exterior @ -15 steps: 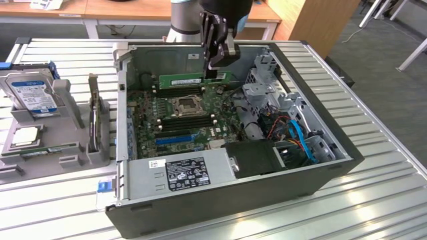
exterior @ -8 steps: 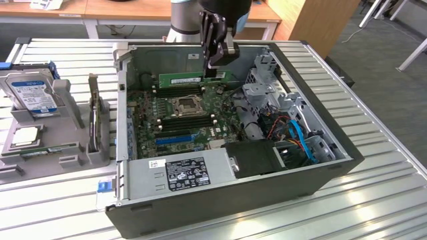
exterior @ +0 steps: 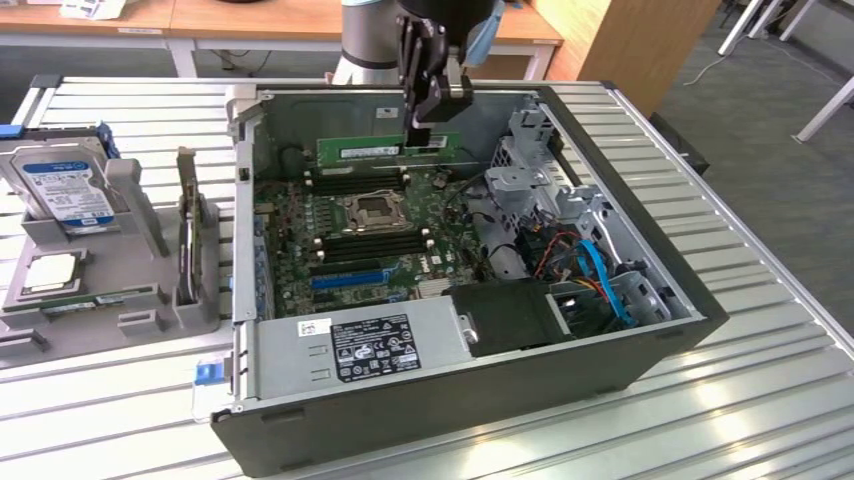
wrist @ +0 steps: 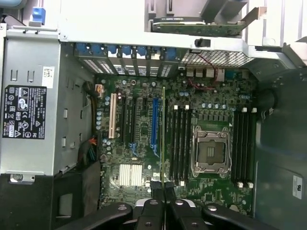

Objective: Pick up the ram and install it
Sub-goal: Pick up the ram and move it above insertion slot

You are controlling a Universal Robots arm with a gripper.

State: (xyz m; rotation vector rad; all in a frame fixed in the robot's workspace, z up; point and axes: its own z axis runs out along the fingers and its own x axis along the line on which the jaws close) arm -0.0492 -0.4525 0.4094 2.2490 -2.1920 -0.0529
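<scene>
The gripper is gripping the ram tightly, near its end on the exterior view's right. It is holding the ram on edge above the motherboard inside the case. In my judgement the ram is hanging beside the slots, not over one. Pressing down like this would risk a bent stick, and the off-centre grip is inviting tilt.
</scene>
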